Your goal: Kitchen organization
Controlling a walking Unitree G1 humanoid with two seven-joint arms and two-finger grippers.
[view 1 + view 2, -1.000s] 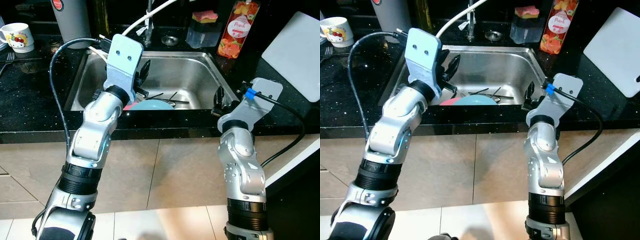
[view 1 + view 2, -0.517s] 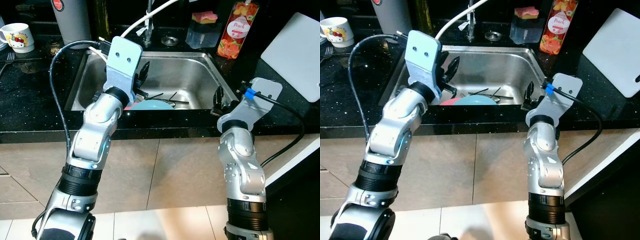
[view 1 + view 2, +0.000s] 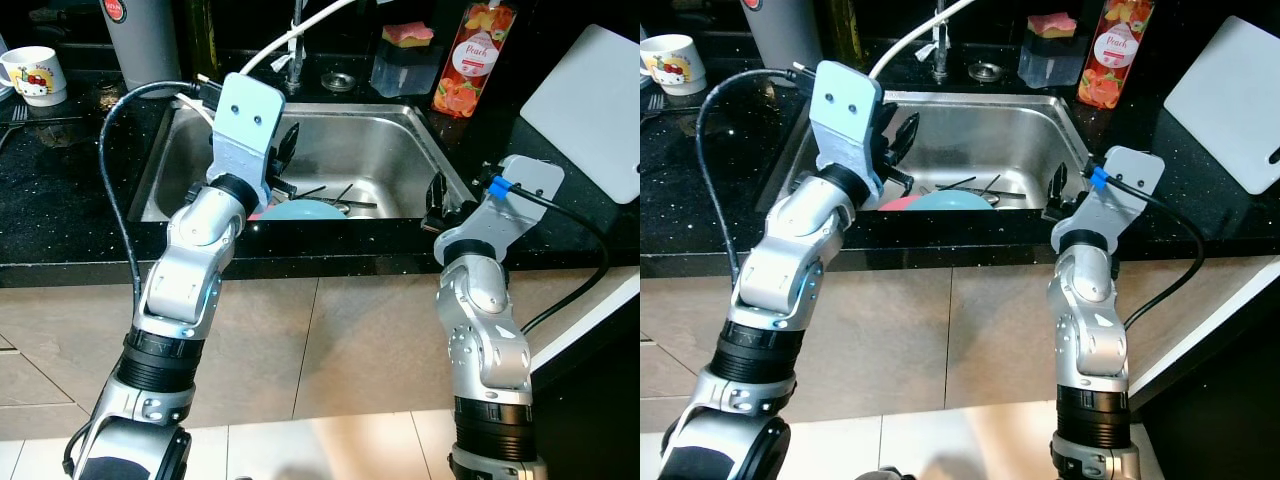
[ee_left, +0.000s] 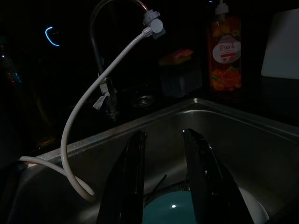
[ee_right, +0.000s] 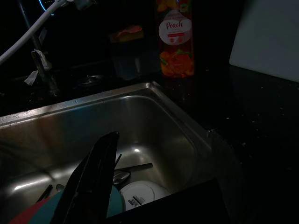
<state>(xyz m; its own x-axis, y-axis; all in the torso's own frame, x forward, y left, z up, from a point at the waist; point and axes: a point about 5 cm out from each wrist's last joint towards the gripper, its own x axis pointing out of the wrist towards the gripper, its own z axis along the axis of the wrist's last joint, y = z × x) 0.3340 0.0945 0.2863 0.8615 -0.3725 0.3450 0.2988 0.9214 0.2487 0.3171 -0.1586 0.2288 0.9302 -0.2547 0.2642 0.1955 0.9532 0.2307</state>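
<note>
— Teal plate (image 3: 305, 210) sits low in the sink (image 3: 385, 150), straight below the left gripper (image 4: 163, 154), fingers parted and empty.

— Right gripper (image 3: 437, 195) by the rim; grip unclear.

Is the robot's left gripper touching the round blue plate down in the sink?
Cannot tell. In the left wrist view the left gripper overlaps the round blue plate, without showing contact or gap.

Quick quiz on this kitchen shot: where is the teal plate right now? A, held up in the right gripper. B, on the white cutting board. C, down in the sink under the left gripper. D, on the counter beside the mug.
C: the teal plate lies in the bottom of the sink, just below the open left gripper.
</note>
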